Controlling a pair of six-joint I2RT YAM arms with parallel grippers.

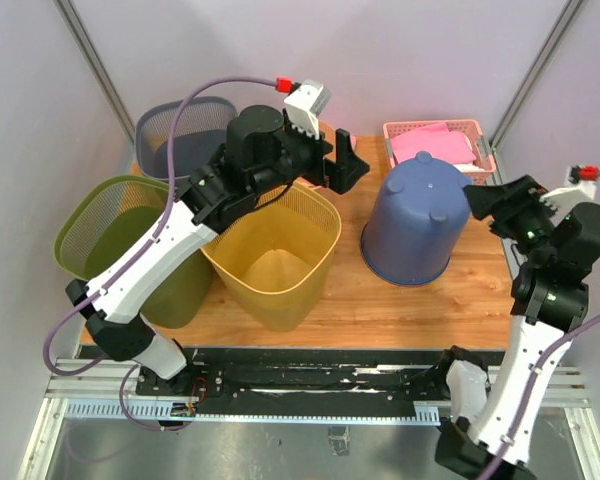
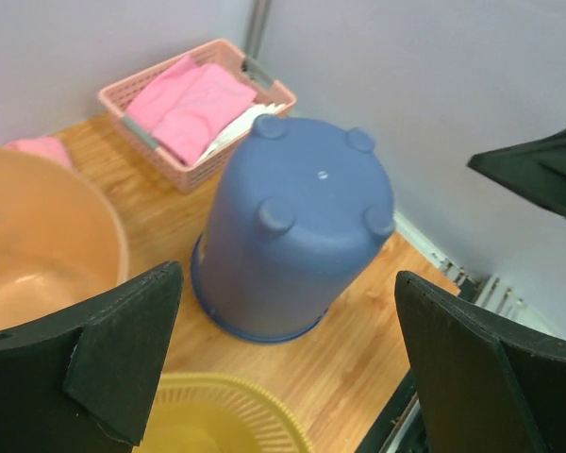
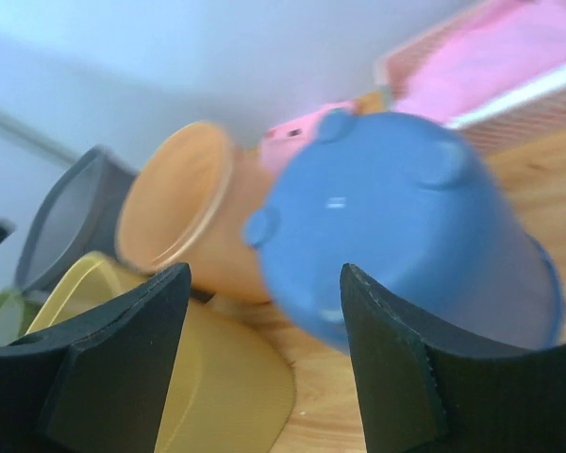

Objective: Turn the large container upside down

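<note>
The large blue container [image 1: 415, 225] stands upside down on the wooden table, rim down and its four round feet up. It also shows in the left wrist view [image 2: 297, 222] and in the right wrist view [image 3: 406, 226]. My left gripper [image 1: 345, 160] is open and empty, in the air to the left of the container, its fingers framing it in the left wrist view [image 2: 288, 283]. My right gripper [image 1: 488, 208] is open and empty, just right of the container's top, and apart from it in the right wrist view [image 3: 264, 283].
A yellow basket [image 1: 275, 255] stands upright left of the blue container, with a green mesh basket [image 1: 110, 235] and a grey mesh basket [image 1: 175, 135] beyond. An orange tub [image 2: 38, 236] stands upright behind. A pink basket of cloths [image 1: 440, 143] sits at the back right.
</note>
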